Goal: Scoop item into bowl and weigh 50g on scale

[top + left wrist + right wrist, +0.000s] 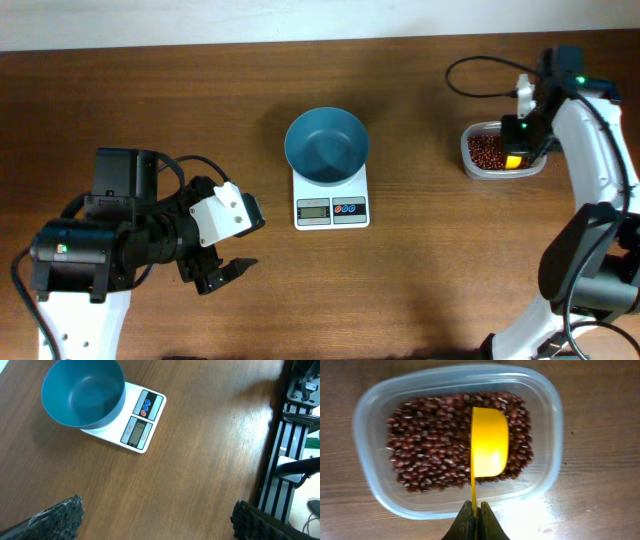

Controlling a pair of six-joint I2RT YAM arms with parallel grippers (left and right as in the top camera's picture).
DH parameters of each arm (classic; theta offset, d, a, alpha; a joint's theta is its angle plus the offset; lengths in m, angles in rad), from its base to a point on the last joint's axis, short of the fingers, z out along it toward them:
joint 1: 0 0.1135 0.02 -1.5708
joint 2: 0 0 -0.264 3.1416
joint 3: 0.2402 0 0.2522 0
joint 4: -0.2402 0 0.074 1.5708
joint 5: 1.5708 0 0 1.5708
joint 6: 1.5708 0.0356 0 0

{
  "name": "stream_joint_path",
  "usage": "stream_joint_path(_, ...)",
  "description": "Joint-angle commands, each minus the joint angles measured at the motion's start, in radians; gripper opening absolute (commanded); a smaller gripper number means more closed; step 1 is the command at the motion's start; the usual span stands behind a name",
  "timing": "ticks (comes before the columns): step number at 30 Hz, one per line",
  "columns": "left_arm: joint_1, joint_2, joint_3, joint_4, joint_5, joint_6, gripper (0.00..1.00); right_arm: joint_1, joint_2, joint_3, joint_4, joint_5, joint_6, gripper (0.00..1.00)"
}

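Gripping the thin handle of the yellow scoop (489, 442) with the right fingers (470, 521), clenched tight on it. Hanging the scoop over the beans (430, 445) in the clear tub (370, 420), showing its yellow outside, side-on, so probably not yet loaded.

Judging this as the dig step:
- Tipping the front edge down and pushing through the deep middle of the heap, not along the tub wall.
- Levelling out before lifting, to avoid shedding grains.
- Taking small loads. Likely needing several trips, and adding beats picking back out past 50g.
- Watching for the light tub sliding on the counter (450, 280) under the push.

Holding the left fingers (228, 268) spread wide, grasping nothing, well up over bare counter, well apart from the tub.

Seeing the beans as tiny, dark red-brown and oval, lying loose. Expecting easy rolling and spilling.

Finding the blue bowl (326, 147) sitting on the white scale (331, 208) mid-counter, empty inside, well apart from the tub. Not making out the display reading.
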Motion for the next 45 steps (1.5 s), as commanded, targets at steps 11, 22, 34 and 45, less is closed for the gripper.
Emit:
stream_joint_path(11,0.007,0.001,0.016,-0.001,0.002,-0.009,0.99,-0.084,0.013,-0.01,-0.007,-0.16,0.082,0.04)
stream_joint_path(22,0.007,0.001,0.016,-0.001,0.003,-0.009,0.99,-0.085,0.013,-0.098,-0.013,-0.3,0.084,0.04)
stream_joint_path(34,0.007,0.001,0.016,-0.001,0.003,-0.009,0.99,-0.087,0.013,-0.098,-0.037,-0.299,0.168,0.04)
stream_joint_path(45,0.007,0.001,0.016,-0.001,0.003,-0.009,0.99,-0.19,0.013,-0.097,-0.043,-0.43,0.187,0.04)
